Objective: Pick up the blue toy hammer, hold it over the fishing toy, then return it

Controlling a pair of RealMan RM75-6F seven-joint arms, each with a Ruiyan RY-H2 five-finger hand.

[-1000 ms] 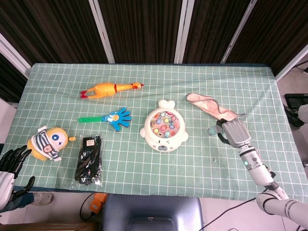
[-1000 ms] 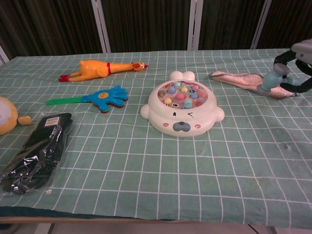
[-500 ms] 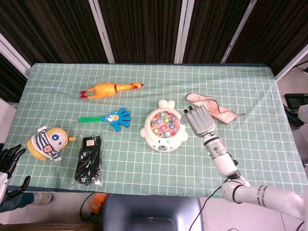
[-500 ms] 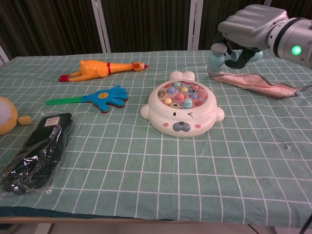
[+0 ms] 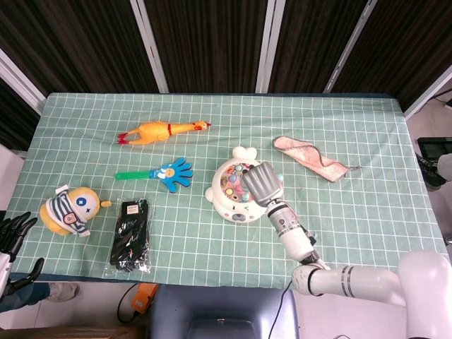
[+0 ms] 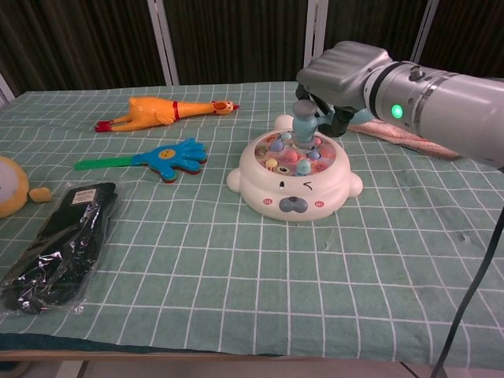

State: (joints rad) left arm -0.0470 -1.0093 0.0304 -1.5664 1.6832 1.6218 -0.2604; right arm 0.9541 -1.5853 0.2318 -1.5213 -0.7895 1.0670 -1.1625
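While gripping blue toy hammer (image 6: 305,126), right hand (image 6: 344,72) over fishing toy (image 6: 295,175); glove label (image 6: 82,196) seemingly illegible.

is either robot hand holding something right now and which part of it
The right hand grips the small blue plastic toy hammer by its handle, head down over the fishing toy. The left hand holds nothing.

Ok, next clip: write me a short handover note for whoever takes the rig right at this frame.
Right hand holds the blue toy hammer, its head hanging just above the fishing toy; whether it touches the toy cannot be told.
Left hand idles at the table's near-left edge, fingers apart, holding nothing.
Done: hammer picked up and brought over the fishing toy.
Left: carry the hammer back to the right, probably beside the pink cloth, set it down and let go.
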